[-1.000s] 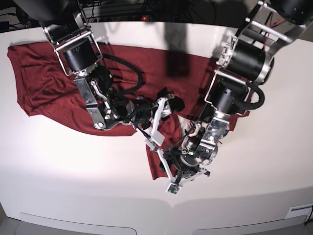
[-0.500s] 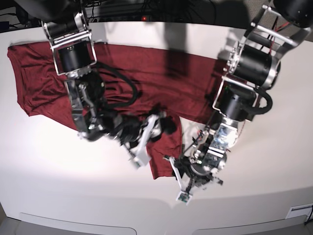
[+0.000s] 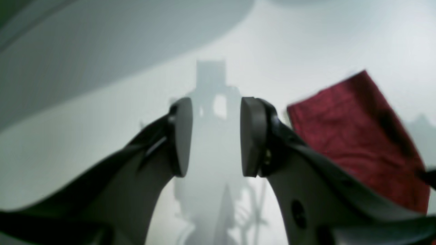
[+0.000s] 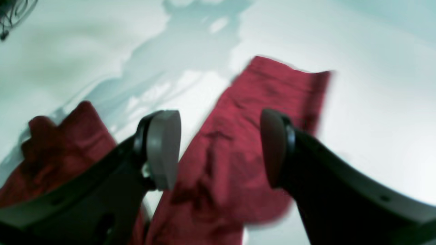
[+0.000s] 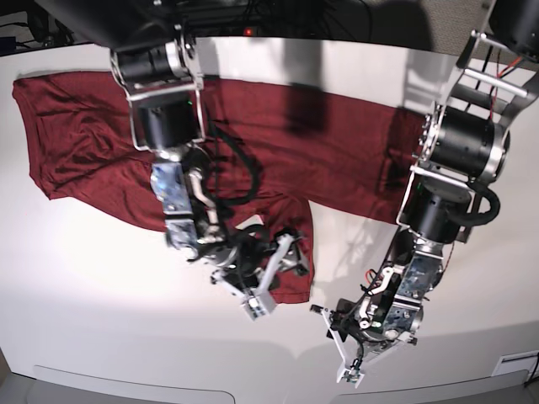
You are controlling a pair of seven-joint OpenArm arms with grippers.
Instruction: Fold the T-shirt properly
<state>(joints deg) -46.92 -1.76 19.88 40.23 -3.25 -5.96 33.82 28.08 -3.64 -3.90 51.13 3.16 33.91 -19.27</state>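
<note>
Maroon T-shirt (image 5: 278, 147) of thin, softly wrinkled knit, spread lengthwise along the far side of the smooth white worktop (image 5: 101, 303), with one narrow flap reaching toward the near edge. Right pincer (image 4: 219, 149): jaws spread, nothing between its rounded grey pads (image 4: 163, 149), poised above that flap, whose squared end lies flat. Left pincer (image 3: 214, 136): dark flat-faced jaws parted, gripping nothing, over bare worktop just beside the flap's hem. Both wrist views are blurred; fine fabric detail cannot be resolved.
</note>
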